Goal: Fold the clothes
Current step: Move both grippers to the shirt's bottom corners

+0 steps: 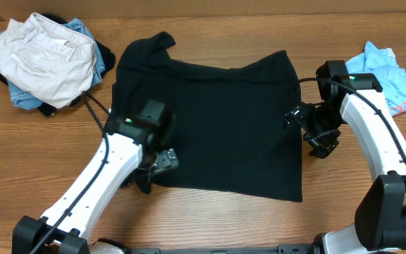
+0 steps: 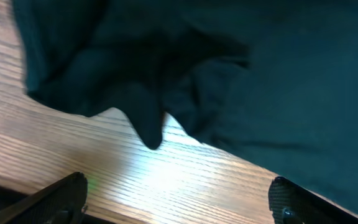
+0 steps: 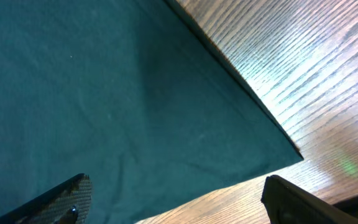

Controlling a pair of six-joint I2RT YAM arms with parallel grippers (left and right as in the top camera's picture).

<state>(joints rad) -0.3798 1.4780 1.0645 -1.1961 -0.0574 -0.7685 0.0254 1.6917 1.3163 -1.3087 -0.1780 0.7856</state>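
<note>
The black T-shirt (image 1: 217, 120) lies spread on the wooden table, partly folded, with one sleeve sticking up at the top left. My left gripper (image 1: 159, 161) is open and empty at the shirt's lower left edge; its wrist view shows a rumpled flap of the black T-shirt (image 2: 166, 81) over bare wood between the fingers (image 2: 179, 202). My right gripper (image 1: 303, 127) is open and empty at the shirt's right edge; its wrist view shows the flat black T-shirt (image 3: 104, 93) and its corner, with the fingers (image 3: 179, 202) astride the hem.
A pile with cream trousers (image 1: 41, 56) on blue denim sits at the far left. A light blue tee (image 1: 393, 77) lies at the far right. Bare wood (image 1: 210, 219) runs along the front.
</note>
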